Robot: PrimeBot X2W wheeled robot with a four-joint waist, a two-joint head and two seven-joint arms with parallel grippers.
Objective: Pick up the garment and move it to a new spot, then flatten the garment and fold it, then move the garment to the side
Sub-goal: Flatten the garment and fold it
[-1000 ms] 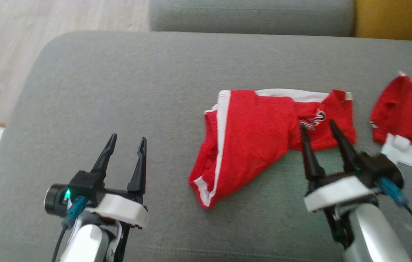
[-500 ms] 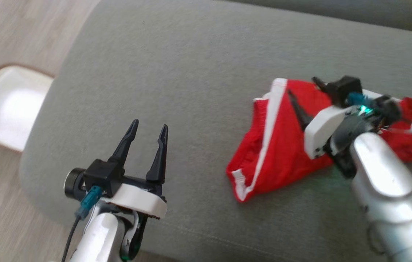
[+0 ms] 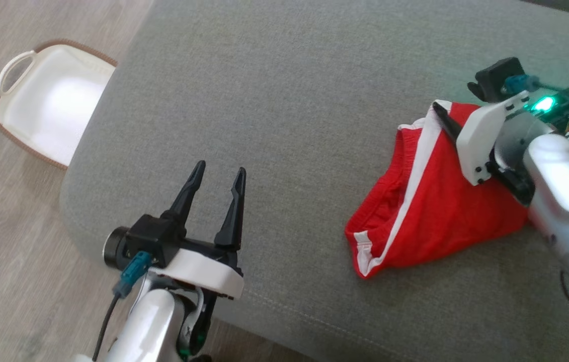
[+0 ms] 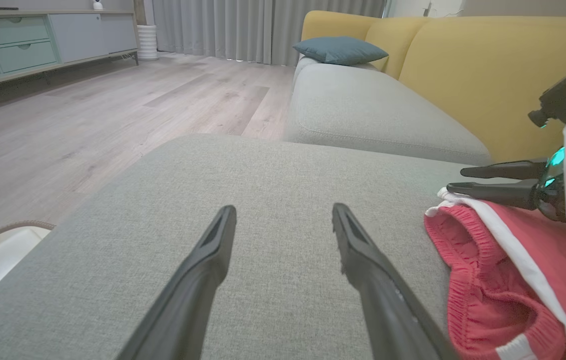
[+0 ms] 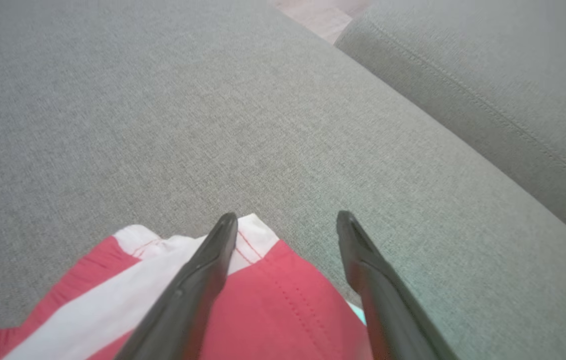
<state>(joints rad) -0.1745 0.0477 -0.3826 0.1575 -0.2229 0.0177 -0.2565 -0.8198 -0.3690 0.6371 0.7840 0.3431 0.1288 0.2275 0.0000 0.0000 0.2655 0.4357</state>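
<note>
1. Right gripper is hanging with its two fingers spread wide and nothing between them, reaching out over the far corner of the garment.
2. I am seeing the garment, red shorts with white trim, lying crumpled on the right-hand part of the grey cushion.
3. What I am steering by: the cloth is lying beneath the right fingers and back toward the wrist. In the wrist view one finger is crossing the white-trimmed corner. The other is running out past the cloth's edge over bare cushion. I am judging that the fingers need to come down, and perhaps back a little, to bracket that corner.
4. From the wrist view I am not able to tell whether the crossing finger is touching the fabric or only passing over it.
5. In the head view the long axis is running from the white-trimmed hem corner near the cushion's front, up and rightward under the right forearm. The white stripe is running the same way.
6. My left gripper is likewise standing wide and empty over bare cushion near the front edge. The garment is lying well apart to its right, so the right arm is the nearer one.
7. I am finding no brand, label or writing that I can read, though the forearm is covering part of the cloth.
</note>
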